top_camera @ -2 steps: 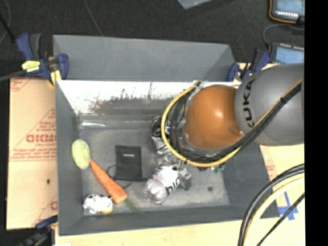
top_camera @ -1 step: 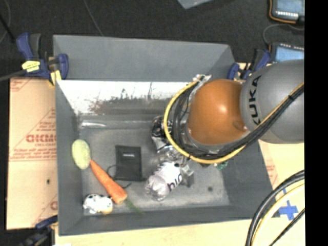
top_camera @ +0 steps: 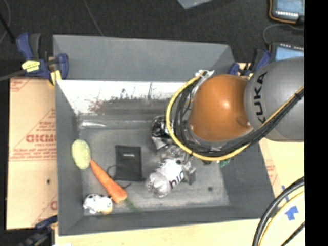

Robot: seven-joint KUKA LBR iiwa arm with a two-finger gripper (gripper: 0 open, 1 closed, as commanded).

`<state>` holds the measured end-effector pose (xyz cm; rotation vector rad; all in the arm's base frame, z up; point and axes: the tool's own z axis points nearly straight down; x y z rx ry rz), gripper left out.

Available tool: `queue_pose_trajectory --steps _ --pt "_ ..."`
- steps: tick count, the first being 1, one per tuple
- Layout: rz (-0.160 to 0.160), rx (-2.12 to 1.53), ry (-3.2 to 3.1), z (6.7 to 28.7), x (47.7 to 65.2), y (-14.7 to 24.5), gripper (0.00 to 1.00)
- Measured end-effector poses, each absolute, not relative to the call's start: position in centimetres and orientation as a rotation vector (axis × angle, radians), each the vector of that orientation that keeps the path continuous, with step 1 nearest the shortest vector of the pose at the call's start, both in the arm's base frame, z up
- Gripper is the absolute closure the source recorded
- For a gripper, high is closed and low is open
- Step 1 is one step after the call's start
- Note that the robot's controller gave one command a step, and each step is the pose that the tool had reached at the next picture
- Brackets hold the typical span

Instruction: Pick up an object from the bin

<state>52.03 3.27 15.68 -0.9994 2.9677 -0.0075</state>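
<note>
Grey metal bin [top_camera: 143, 65]: the gripper [top_camera: 178, 158], its spread impossible to tell, hangs beside a crumpled silvery packet [top_camera: 165, 179] lying slantwise on its front-wall side.

Grey bin [top_camera: 154, 76]; orange carrot [top_camera: 107, 182]; pale green oval [top_camera: 80, 153], 9 o'clock; black square [top_camera: 128, 163]; silver packet [top_camera: 165, 178], black lettering; white toy [top_camera: 97, 204], black-spotted, 7 o'clock.

the grey arm [top_camera: 279, 99] comes in from the right and bends down toward the middle. its wrist wears a round orange cover [top_camera: 220, 109], and black and yellow cables [top_camera: 177, 114] loop around its left side. the gripper [top_camera: 175, 155] hangs low under this cover, mostly hidden.
</note>
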Motion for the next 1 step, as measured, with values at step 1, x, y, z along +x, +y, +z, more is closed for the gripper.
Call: queue_pose_trajectory --steps 1 --pt "-0.009 -0.996 2.966 16.7 52.1 3.25 1.0"
